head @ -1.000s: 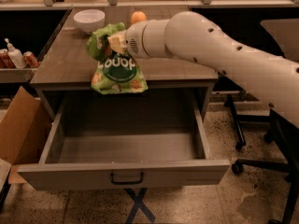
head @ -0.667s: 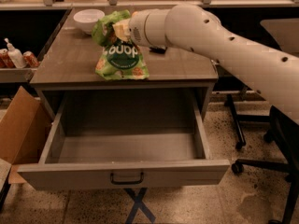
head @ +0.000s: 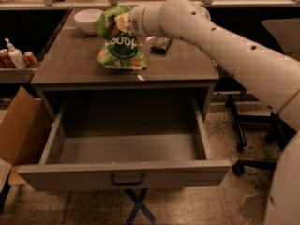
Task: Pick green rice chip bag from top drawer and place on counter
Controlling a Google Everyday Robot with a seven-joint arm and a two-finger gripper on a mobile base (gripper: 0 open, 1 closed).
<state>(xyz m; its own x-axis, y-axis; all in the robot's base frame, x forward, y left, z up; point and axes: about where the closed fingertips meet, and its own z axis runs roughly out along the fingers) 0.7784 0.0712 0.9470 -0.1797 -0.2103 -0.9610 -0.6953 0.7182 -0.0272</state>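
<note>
The green rice chip bag [head: 120, 45] hangs upright over the middle of the counter [head: 75, 64], its lower edge touching or just above the surface. My gripper [head: 116, 23] is opening at the bag's crumpled top; my white arm [head: 220, 46] reaches in from the right. The top drawer [head: 124, 172] stands pulled fully open below the counter, and its grey inside is bare. Its dark pull handle [head: 127, 178] shows at the front centre.
A white bowl [head: 87, 20] stands at the counter's back left. A small black wrapper [head: 161, 44] lies right of the bag. A cardboard box [head: 18, 130] stands left of the drawer, bottles and cans [head: 14, 56] on a side shelf, and a chair base [head: 248, 139] at right.
My gripper has carried the bag further back over the counter. The black wrapper has come into view behind my arm. The drawer has stayed open.
</note>
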